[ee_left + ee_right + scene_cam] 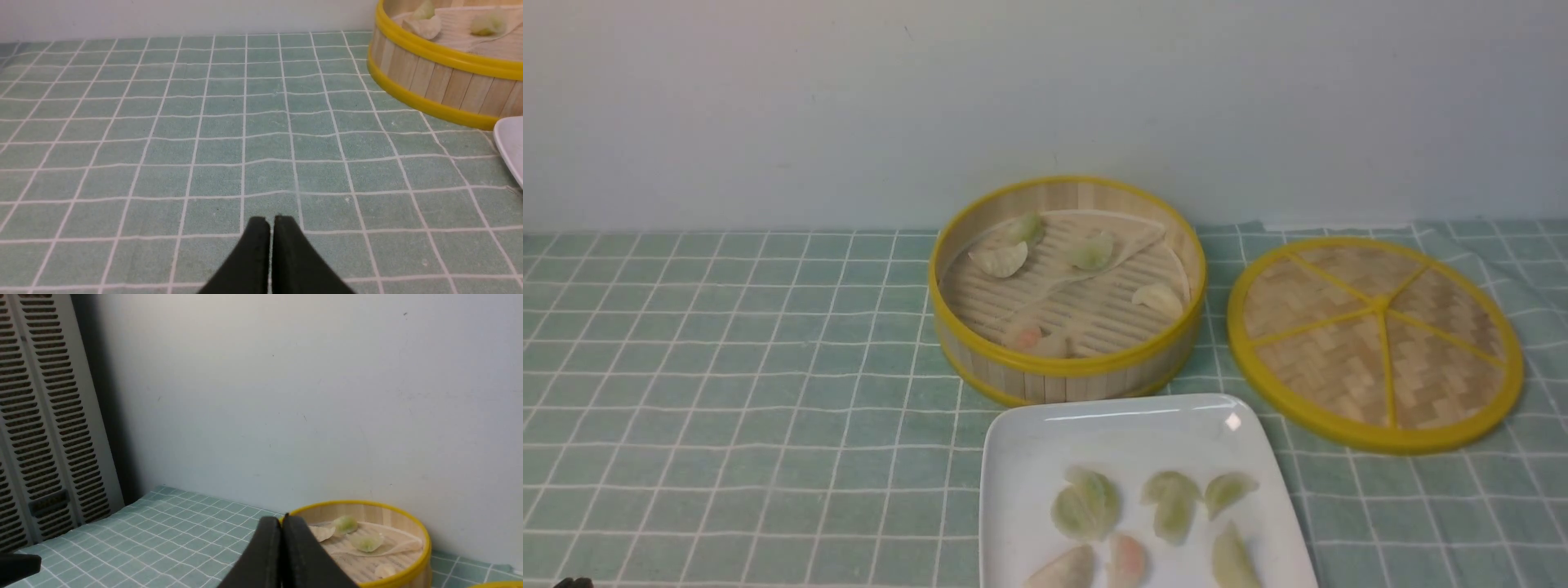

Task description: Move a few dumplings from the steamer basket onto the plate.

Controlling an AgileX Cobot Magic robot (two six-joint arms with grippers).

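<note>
Matte black hands (271, 220) (284, 518), each with two slim fingers tapering to narrow, blunt tips

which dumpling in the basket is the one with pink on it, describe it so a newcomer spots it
Find the round yellow-rimmed bamboo basket behind the white plate. Inside, by its near wall, lies a small dumpling. Its pink patch sets it apart from its whitish and green neighbours.
</note>
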